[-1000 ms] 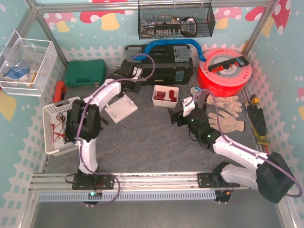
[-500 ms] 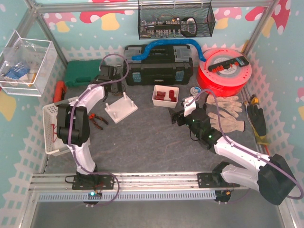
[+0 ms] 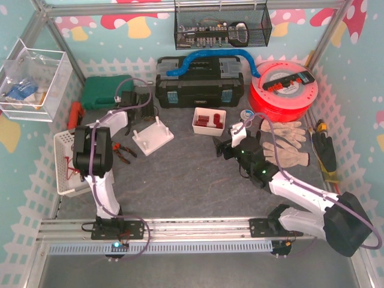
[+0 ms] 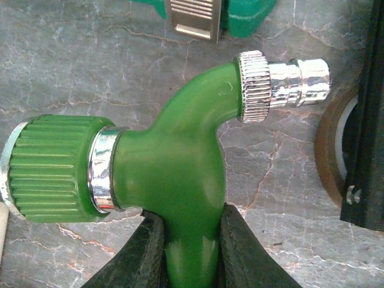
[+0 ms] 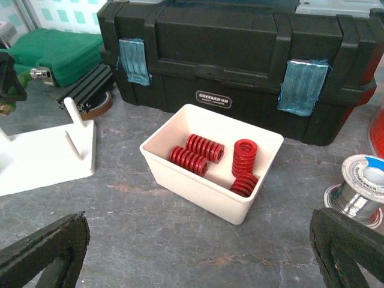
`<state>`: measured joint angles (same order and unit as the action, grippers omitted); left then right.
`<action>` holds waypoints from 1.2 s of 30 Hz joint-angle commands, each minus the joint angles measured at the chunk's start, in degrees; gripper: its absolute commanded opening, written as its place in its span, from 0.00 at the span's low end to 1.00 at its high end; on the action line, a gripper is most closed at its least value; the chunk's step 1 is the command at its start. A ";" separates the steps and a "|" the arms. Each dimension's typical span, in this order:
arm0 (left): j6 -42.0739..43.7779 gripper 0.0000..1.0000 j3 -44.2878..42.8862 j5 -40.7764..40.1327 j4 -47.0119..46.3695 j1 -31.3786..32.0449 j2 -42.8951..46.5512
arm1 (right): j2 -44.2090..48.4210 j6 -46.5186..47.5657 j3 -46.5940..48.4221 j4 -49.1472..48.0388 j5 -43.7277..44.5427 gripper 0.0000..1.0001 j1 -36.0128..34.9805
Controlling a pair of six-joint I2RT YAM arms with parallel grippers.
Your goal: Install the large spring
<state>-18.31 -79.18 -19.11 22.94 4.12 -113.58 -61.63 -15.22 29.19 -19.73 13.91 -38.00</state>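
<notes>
White bin [image 5: 180, 180] is open-topped; the red springs [image 5: 198, 156] lie loose inside with gaps between them, reachable from above. Bare mat [image 5: 120, 234] at its 6 o'clock gives an open lane to the wide-spread right gripper [image 5: 198, 237]. Black toolbox [image 5: 234, 60] walls off 12 o'clock. Peg base [image 5: 36, 162] at 9 o'clock, pegs upright. Solder spool [image 5: 360, 192] at 3 o'clock. Left gripper [image 4: 192, 240] has its jaws filled by a green fitting [image 4: 180, 174]; black bar [image 4: 366, 120] close at its 3 o'clock.

4 red coil springs [image 5: 204, 147] — lying loose, jumbled, inside white bin [image 5: 192, 187]
</notes>
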 commanded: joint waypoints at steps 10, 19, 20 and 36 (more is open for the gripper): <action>-5.53 0.45 3.41 -0.30 -1.33 -0.67 4.57 | -4.05 -7.08 4.89 7.90 12.10 1.00 -0.50; -8.08 0.55 11.06 3.03 -5.65 3.79 17.85 | -10.89 -7.80 12.14 14.57 10.96 0.90 0.15; -8.23 0.56 12.02 3.89 -6.77 4.77 19.91 | -12.02 -8.19 13.68 15.52 10.65 0.88 0.31; -8.97 0.99 39.65 15.06 -37.50 21.99 43.41 | -35.31 -14.35 32.38 16.55 9.11 0.44 5.30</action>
<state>-27.27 -44.60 -3.88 -4.47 22.26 -72.90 -92.92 -27.99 57.58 -3.88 23.77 -34.06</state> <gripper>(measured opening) 0.990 0.454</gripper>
